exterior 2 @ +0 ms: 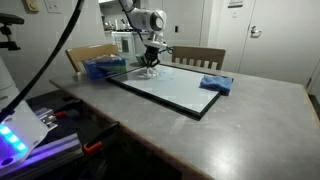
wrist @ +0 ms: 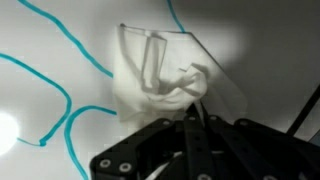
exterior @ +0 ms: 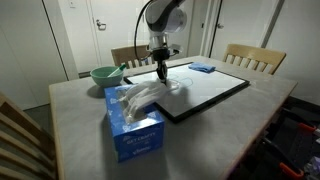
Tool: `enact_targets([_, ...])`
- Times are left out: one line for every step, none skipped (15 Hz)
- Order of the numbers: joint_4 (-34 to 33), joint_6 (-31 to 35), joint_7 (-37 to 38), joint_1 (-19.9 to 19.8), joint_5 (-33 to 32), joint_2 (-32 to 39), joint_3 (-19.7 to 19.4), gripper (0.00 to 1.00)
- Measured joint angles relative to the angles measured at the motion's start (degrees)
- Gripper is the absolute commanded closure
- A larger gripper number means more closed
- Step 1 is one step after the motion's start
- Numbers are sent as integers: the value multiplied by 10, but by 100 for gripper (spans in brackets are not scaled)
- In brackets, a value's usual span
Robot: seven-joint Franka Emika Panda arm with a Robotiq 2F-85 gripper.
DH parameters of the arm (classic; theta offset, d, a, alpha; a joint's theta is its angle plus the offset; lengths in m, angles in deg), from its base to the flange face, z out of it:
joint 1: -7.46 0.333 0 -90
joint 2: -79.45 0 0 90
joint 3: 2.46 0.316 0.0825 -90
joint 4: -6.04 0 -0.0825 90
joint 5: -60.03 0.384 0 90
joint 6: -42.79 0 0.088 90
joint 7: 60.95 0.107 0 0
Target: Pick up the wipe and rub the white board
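1x wipe [wrist: 160, 85], 1x white board [exterior: 215, 90]

One table [exterior: 70, 105] bears five things: one white board [exterior: 205, 92] toward its far edge, one tissue box [exterior: 135, 130] at its near edge, one green bowl [exterior: 104, 74] by a far corner, one blue cloth [exterior: 202, 68] on a corner of the board, and one wipe [wrist: 155, 85] on the board. One arm [exterior: 163, 18] with one gripper [exterior: 161, 72] is in view. Three chairs show in an exterior view: one chair [exterior: 255, 58] and a second chair [exterior: 125, 55] along the far edge, and a third chair [exterior: 15, 135] at a near corner.
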Motion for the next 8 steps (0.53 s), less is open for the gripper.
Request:
enact_targets([-8, -3, -8, 2, 0, 4, 2, 100])
enact_targets([-15, -4, -16, 4, 0, 9, 5, 100])
enact_targets([-23, -6, -23, 7, 0, 14, 7, 100])
enact_targets([-31, -9, -28, 10, -1, 18, 9, 100])
enact_targets([-37, -11, -31, 14, -2, 21, 9, 100])
enact_targets([-41, -14, -31, 17, -6, 24, 9, 100])
enact_targets([-45, -18, -31, 17, -7, 25, 9, 100])
enact_targets([-47, -20, -31, 17, -6, 26, 9, 100])
